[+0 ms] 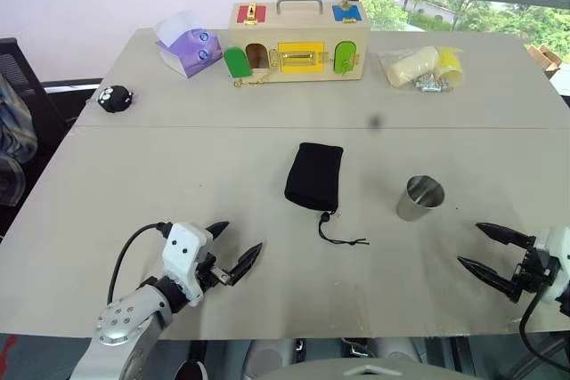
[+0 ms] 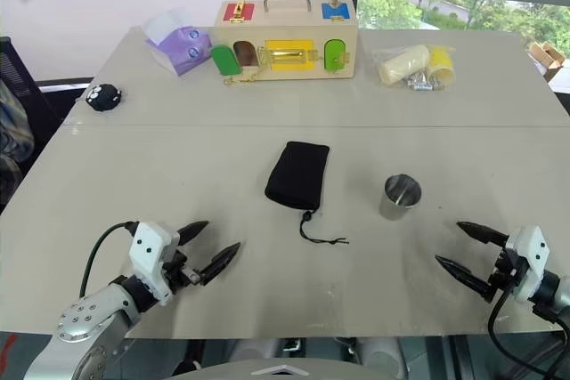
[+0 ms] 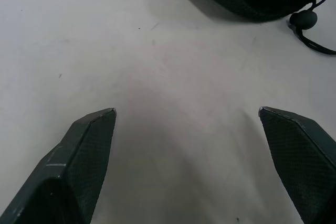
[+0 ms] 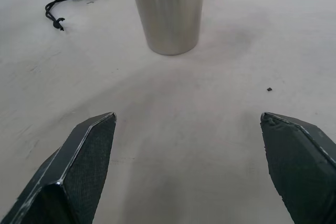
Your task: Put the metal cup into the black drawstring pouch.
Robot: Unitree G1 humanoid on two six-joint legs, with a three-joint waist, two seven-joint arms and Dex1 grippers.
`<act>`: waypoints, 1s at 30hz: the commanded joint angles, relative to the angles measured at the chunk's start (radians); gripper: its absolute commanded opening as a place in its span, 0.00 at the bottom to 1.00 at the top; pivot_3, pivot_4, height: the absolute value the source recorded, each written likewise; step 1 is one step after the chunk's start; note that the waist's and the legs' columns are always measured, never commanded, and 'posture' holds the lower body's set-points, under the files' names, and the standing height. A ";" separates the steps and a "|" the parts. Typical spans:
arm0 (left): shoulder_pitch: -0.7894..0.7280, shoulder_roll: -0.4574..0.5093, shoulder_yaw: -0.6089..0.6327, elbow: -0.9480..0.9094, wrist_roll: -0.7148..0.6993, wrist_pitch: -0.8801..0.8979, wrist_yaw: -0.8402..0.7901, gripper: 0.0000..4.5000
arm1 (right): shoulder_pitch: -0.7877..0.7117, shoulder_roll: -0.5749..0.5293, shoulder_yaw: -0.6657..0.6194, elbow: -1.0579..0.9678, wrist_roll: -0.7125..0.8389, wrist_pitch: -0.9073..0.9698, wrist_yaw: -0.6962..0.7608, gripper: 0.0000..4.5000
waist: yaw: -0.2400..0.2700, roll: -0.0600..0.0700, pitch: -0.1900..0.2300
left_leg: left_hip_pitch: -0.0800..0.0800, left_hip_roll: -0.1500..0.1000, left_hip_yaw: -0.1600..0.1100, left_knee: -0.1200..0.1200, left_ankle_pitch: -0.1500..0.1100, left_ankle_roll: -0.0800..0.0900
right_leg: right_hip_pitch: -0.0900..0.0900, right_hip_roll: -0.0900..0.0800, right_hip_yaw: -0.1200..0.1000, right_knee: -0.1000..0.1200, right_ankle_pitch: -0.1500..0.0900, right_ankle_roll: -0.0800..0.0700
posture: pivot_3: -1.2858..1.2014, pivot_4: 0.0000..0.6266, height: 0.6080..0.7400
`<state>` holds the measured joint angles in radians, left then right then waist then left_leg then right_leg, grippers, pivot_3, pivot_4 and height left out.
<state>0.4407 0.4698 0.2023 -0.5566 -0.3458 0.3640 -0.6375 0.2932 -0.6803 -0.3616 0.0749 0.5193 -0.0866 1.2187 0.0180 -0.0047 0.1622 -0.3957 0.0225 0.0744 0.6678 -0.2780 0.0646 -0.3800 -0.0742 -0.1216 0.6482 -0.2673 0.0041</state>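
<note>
Spanning most of the view is a pale grey matte surface (image 1: 178, 175) w/ a seam across the middle; white wall behind, window w/ greenery at far right. Far edge holds a wooden latch box w/ coloured doors (image 1: 297, 42), a purple tissue pack (image 1: 189, 49), a clear plastic bag w/ a pale yellow cylinder (image 1: 422, 68) and a small black round toy w/ white spots (image 1: 115, 98). Centre: soft matte black drawstring pouch (image 1: 314, 176), lying flat, cord & toggle toward the near edge. Small shiny steel tapered cup (image 1: 419, 198) stands upright to its right, apart from it. Bare room all round both. Left claw (image 1: 233, 253) and right claw (image 1: 481, 250) hover near the front edge, both spread wide, empty.
</note>
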 commanded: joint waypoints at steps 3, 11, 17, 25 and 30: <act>0.015 0.004 -0.011 -0.008 0.005 -0.048 -0.009 1.00 | 0.004 0.010 0.003 -0.031 0.024 -0.032 0.050 0.99 | 0.000 0.000 0.000 | 0.000 0.000 0.000 0.000 0.000 0.000 | 0.000 0.000 0.000 -0.001 0.000 0.000 | 0.52 0.24 1.00; 0.035 0.014 -0.001 -0.026 -0.006 -0.050 -0.005 1.00 | 0.008 0.035 0.017 -0.066 0.027 -0.031 0.061 0.99 | 0.000 0.000 0.000 | 0.000 0.000 0.000 0.000 -0.001 0.001 | 0.000 0.000 0.000 -0.001 0.000 0.000 | 0.52 0.24 1.00; 0.015 0.021 -0.023 -0.014 0.004 -0.053 -0.009 1.00 | 0.049 0.058 0.022 -0.142 0.034 -0.021 0.039 0.99 | 0.001 0.000 0.000 | 0.000 0.000 0.000 0.000 -0.001 0.001 | 0.000 0.000 0.000 -0.001 0.000 0.000 | 0.52 0.24 1.00; -0.191 0.029 -0.123 0.080 0.033 -0.088 -0.041 1.00 | 0.165 0.133 0.051 -0.369 0.037 -0.011 -0.067 0.99 | 0.016 0.003 -0.001 | 0.000 0.000 0.000 0.000 0.000 0.000 | 0.000 0.000 0.000 -0.001 0.000 0.000 | 0.52 0.24 1.00; -0.341 0.040 -0.200 0.161 0.092 -0.142 -0.068 1.00 | 0.250 0.179 0.070 -0.478 0.028 -0.030 -0.120 0.99 | 0.022 0.003 -0.002 | 0.000 0.000 0.000 0.001 0.002 -0.003 | 0.000 0.000 0.000 -0.001 0.000 0.001 | 0.52 0.24 1.00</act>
<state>0.1291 0.5007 0.0231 -0.4061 -0.2729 0.2531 -0.6874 0.5173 -0.5115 -0.2871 -0.3458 0.5390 -0.0939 1.1165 0.0399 -0.0012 0.1603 -0.3960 0.0224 0.0750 0.6683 -0.2763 0.0617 -0.3798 -0.0738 -0.1216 0.6475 -0.2669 0.0047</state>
